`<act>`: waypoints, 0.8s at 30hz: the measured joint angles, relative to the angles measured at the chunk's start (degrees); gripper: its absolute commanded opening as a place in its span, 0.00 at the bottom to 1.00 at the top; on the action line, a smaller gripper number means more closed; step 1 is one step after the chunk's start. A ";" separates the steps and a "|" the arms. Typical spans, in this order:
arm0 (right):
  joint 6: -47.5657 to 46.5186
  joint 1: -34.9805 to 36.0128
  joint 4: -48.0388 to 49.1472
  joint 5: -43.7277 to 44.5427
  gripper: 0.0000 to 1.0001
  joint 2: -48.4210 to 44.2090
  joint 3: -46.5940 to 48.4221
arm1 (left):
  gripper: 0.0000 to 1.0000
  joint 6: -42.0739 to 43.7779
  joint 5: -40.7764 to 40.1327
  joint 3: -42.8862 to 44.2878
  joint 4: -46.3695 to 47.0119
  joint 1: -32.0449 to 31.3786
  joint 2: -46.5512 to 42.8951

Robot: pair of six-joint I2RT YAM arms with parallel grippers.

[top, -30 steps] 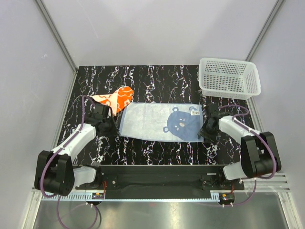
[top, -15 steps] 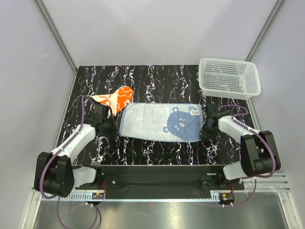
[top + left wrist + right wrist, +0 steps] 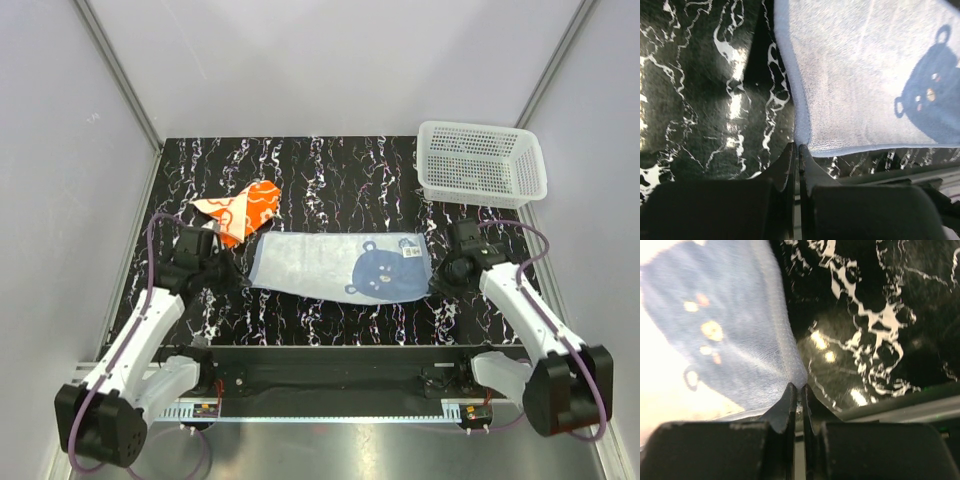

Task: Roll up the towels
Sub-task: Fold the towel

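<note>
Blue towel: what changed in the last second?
The right fingers closed on the near right corner of the blue towel, joining the left fingers already pinching its near left corner. Both arms rose, lifting its near edge slightly. The orange towel and basket stayed put.

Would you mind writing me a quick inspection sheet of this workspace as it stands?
Surface: black marbled table, glossy, no spills seen.
Job's things: blue towel with a bear print, spread out, not rolled; orange towel crumpled beside its far left corner.
Clutter: white basket at the far right corner.
Grippers: left gripper shut on the blue towel's near left corner; right gripper shut on its near right corner.
Cables: purple cables loop along both arms, off the towels.
Surroundings: pale walls, metal frame; nothing else seen.
</note>
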 measured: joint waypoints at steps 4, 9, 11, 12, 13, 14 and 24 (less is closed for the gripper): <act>1.36 0.00 -5.42 -0.57 0.02 -6.29 2.67 | 0.00 -1.16 1.70 -0.79 -1.40 -0.02 -4.24; 2.71 0.00 -9.77 -0.61 0.02 -11.56 5.70 | 0.00 -1.77 3.52 -1.95 -4.13 -0.04 -6.38; 2.93 0.00 -10.67 -0.63 0.01 -11.98 5.70 | 0.00 -1.70 3.76 -1.90 -4.37 -0.07 -5.99; 2.91 0.00 -10.69 -0.61 0.00 -11.43 5.73 | 0.00 -1.57 3.80 -1.55 -4.63 -0.07 -4.90; 2.91 0.00 -10.69 -0.61 0.00 -10.80 5.84 | 0.00 -1.27 3.80 -0.98 -4.79 -0.07 -3.85; 2.80 0.00 -10.62 -0.59 0.00 -9.07 6.12 | 0.00 -0.94 3.87 -0.07 -4.96 -0.07 -2.16; -0.46 0.00 -6.08 0.15 0.00 11.67 13.29 | 0.00 4.92 4.24 14.03 -1.86 1.46 22.62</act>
